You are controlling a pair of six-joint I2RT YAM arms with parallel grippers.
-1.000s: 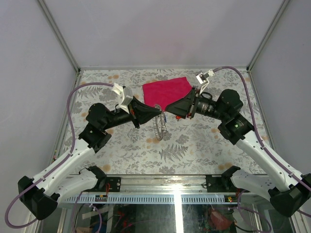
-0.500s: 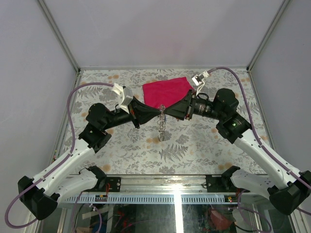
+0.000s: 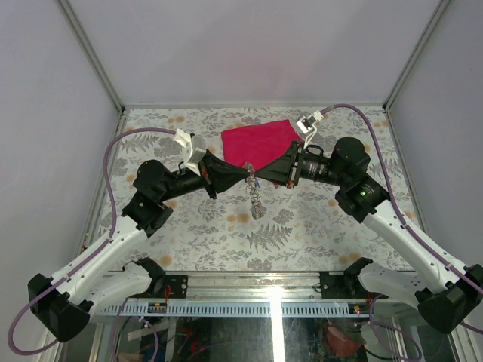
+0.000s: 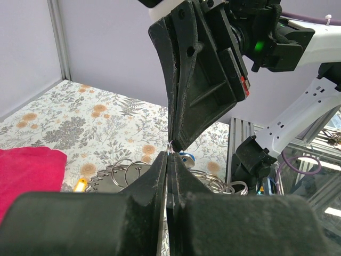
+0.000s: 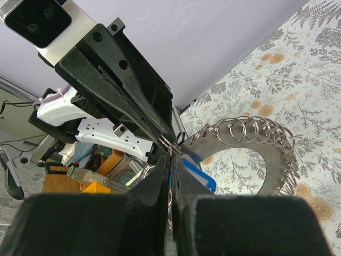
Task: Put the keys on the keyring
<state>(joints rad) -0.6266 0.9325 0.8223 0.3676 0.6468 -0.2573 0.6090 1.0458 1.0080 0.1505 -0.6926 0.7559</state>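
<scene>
Above the table's middle my left gripper and right gripper meet tip to tip. Both are shut on a thin silver wire ring, the keyring; its wire runs down between the right fingers. In the left wrist view the left gripper is pressed shut just under the right one's tips. From the ring hangs a silver bundle: a flat grey disc with a wide hole, threaded with several small rings. A blue-headed key hangs by the tips.
A red cloth lies on the floral table behind the grippers. Purple cables loop from both arms. Pale walls close the back and sides, and a metal rail runs along the near edge.
My right gripper has shut on the ring at the left gripper's tips. The hanging bundle has turned edge-on and now dangles lower.
</scene>
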